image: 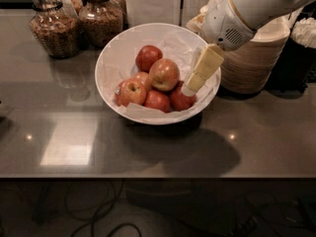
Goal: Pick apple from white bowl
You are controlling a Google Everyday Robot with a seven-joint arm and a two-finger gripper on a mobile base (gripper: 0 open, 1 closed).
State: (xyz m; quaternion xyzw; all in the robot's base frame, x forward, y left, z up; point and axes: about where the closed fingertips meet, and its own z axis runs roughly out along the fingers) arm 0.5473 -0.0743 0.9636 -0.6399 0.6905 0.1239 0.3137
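The white bowl [107,58] stands on the dark counter, lined with crumpled white paper and holding several apples. The apple [164,74], the largest and palest, red with a yellowish-tan blush, lies on top in the middle of the pile. Darker red apples lie behind it [148,57] and in front of it [158,101]. A smaller red apple with a yellow patch [132,92] is at the front left. My gripper [190,87] reaches in from the upper right. It hangs over the right side of the bowl, just right of the apple and apart from it.
Two glass jars [49,26] [101,16] of brown food stand behind the bowl at the left. Stacked tan paper bowls [252,58] sit close to the bowl's right. A dark container [298,53] is at the far right. Cables lie on the floor below the counter's front edge.
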